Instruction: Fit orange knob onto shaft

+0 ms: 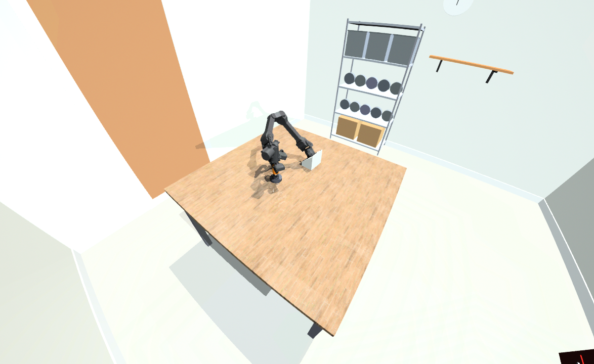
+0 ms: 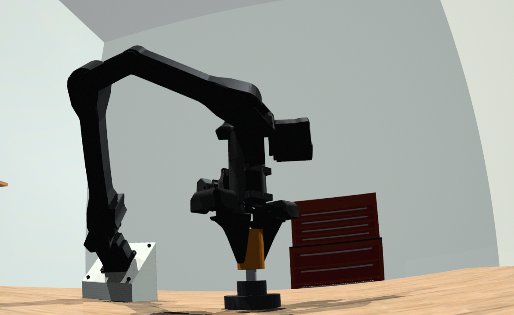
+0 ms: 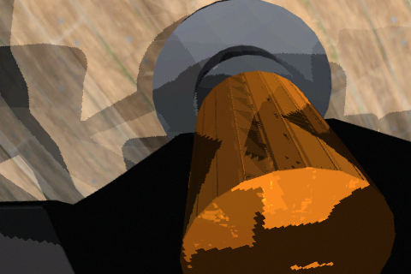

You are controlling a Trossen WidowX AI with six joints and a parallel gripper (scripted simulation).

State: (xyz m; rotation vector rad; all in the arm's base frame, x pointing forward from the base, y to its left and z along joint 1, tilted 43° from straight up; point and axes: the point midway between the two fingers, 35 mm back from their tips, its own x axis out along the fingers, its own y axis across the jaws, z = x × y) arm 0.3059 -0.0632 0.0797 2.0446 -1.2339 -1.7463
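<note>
My gripper [image 2: 254, 258] points down and is shut on the orange knob [image 2: 256, 250] [image 3: 265, 137] [image 1: 274, 172], with a finger on either side of it. The knob is upright above the dark round pedestal [image 2: 252, 301] [image 3: 244, 21] [image 1: 276, 179]. The silver shaft [image 2: 251, 274] shows between the knob's underside and the pedestal's upper step in the exterior view, so the knob is not down on the pedestal. The knob's bottom touches or nearly touches the shaft's top; whether the shaft is inside the hole cannot be told. The hole and both flat sides are hidden.
The arm's pale wedge-shaped base [image 1: 315, 160] [image 2: 145, 270] stands on the wooden table [image 1: 317, 226], beyond the pedestal. A red drawer cabinet [image 2: 337, 223] is in the background. A shelf rack [image 1: 371, 97] stands by the wall.
</note>
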